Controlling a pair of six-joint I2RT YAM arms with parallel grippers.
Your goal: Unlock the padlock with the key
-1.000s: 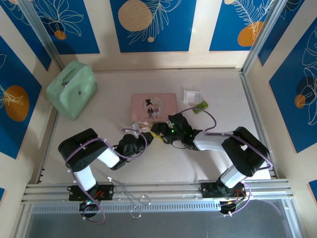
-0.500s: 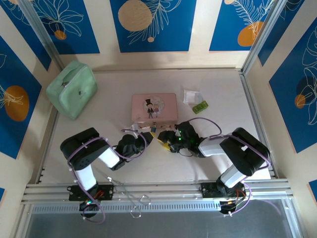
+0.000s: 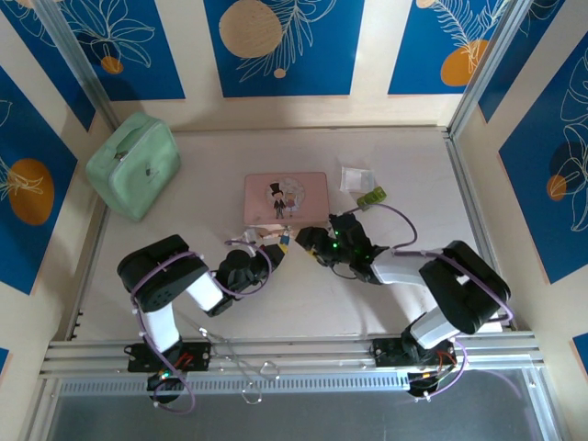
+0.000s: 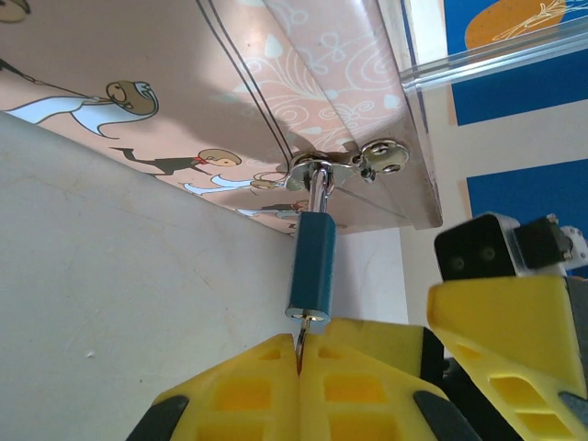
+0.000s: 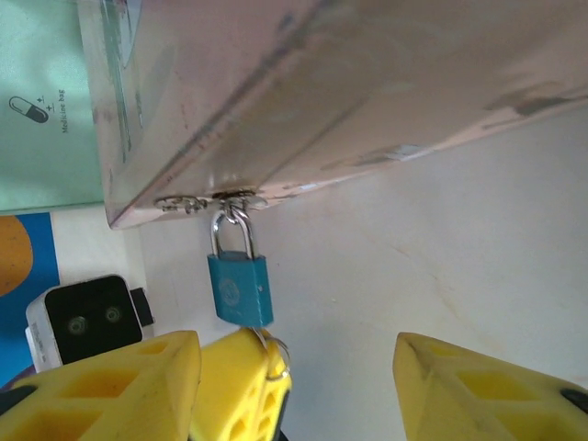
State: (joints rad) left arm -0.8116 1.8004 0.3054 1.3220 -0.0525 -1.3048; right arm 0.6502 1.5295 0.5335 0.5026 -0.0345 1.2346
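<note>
Now the released right pincer [image 3: 306,243] sits nearer the padlock [image 4: 310,264]; left pincer [image 4: 300,356] grips the key [image 4: 299,332].

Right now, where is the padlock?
In the left wrist view the padlock hangs at centre from the clasp of the pink tin, directly above the left gripper, which holds the key at its underside.

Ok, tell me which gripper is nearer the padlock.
Left. The left gripper is shut on the key right under the padlock. The right gripper is open, with its fingers spread wide on either side below it.
</note>
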